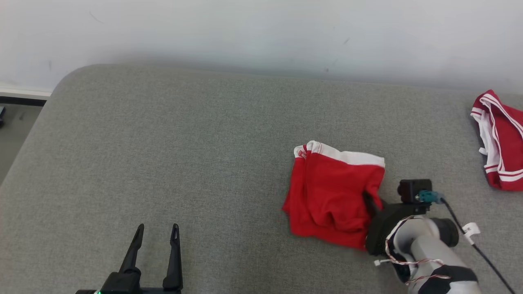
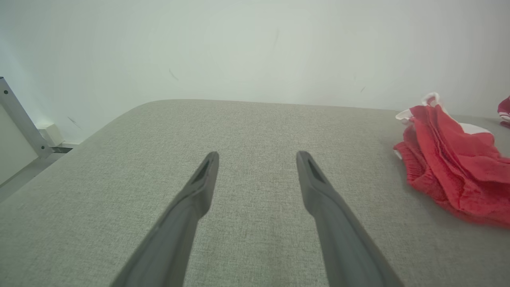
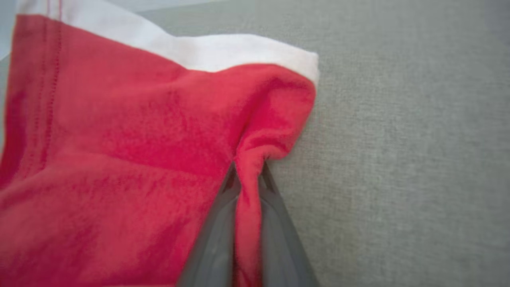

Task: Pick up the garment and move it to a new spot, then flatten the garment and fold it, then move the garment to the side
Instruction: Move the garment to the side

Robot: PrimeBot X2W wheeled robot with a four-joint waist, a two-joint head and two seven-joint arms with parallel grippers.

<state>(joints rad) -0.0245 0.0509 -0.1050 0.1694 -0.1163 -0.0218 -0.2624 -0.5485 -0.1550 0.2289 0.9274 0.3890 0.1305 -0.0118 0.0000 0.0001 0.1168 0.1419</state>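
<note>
As the head view has it, setting: wide grey woven-fabric cushion top against a plain white wall.
Item: red soft-fabric garment w/ white band along its far edge, bunched, lying right of centre on the cushion top.
R gripper: clenched on a ridge of the garment's red fabric at its right-hand corner, just below the white band. R wrist view gives this close up, w/ cloth pinched between both dark fingers.
R arm, head view: pale forearm comes in from lower right w/ a black wrist camera block on top; fingers are buried in the garment's near-right edge.
L gripper: released, fingers spread wide, well above bare cushion at lower left, well apart from the garment.
L wrist view adds: garment side-on as a crumpled heap w/ mesh texture; grey metal bracket off the cushion's left end.
Other, head view: 2nd red cloth item w/ red-and-white striped trim at far right edge, apart from the garment.
</note>
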